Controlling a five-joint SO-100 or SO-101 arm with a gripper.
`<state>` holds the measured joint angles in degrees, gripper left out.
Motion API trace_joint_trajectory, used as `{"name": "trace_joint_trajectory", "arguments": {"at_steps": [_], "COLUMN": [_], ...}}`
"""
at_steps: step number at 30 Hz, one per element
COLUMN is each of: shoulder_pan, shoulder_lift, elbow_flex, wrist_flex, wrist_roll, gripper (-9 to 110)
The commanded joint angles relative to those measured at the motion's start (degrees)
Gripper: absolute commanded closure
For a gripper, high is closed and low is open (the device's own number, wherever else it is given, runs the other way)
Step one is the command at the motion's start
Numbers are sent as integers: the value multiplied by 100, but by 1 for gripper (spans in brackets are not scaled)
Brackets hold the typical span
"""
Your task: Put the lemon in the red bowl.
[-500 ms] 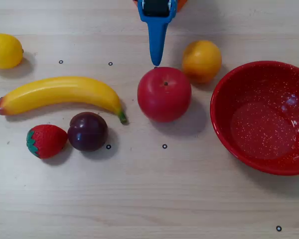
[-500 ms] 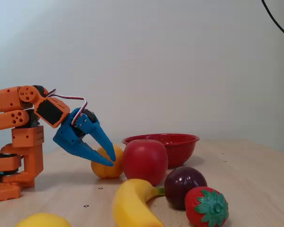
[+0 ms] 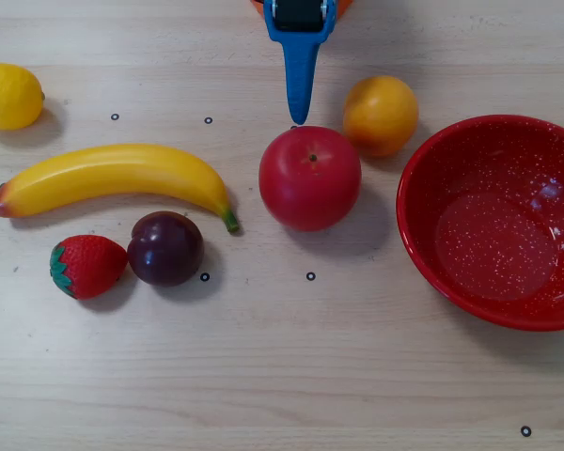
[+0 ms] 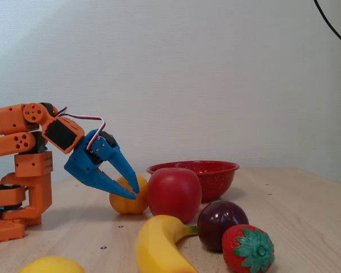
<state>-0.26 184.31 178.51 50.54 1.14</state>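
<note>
Lemon [image 3: 10, 95] first: it sits at the far left of the overhead view, well apart from my claw [image 3: 298, 115], with the banana [image 3: 113, 178] lying between us and a little lower in that view. I judge it light, firm and smooth-skinned, probably a hollow toy fruit, so it should not crush but could squirt out of a narrow pinch; taking it across its short middle, away from the nub on its right end, looks safest. My claw hangs empty, its two blue fingers parted a little in the fixed view [image 4: 133, 192], gripping nothing, with the tips close by the orange-yellow fruit [image 4: 127, 202] and just above the table [image 3: 282, 376]. From above, the tip points down toward the red apple [image 3: 309, 177], which lies just below it in that view, and the red bowl [image 3: 423, 164] is off to the right, past the round fruit, empty as far as I can see. Much is hard to read: the overhead camera shows only one blue finger edge-on and cuts my arm off at the top, so the opening cannot be judged there. The fixed camera clips the lemon at the bottom edge, showing just its top curve [image 4: 51, 265], and the bowl's right side runs out of the overhead picture. The plum [image 3: 165, 247] and strawberry [image 3: 86, 265] touch each other, well off from me.
</note>
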Motion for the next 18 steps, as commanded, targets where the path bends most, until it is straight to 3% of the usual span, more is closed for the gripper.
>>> {"name": "trace_joint_trajectory", "arguments": {"at_steps": [1, 18], "shoulder_pan": [44, -633], "shoulder_lift": [9, -1986], "elbow_flex": [-70, -3094], "wrist_flex": [35, 2039], "wrist_roll": [62, 1143], "gripper": [101, 101]}}
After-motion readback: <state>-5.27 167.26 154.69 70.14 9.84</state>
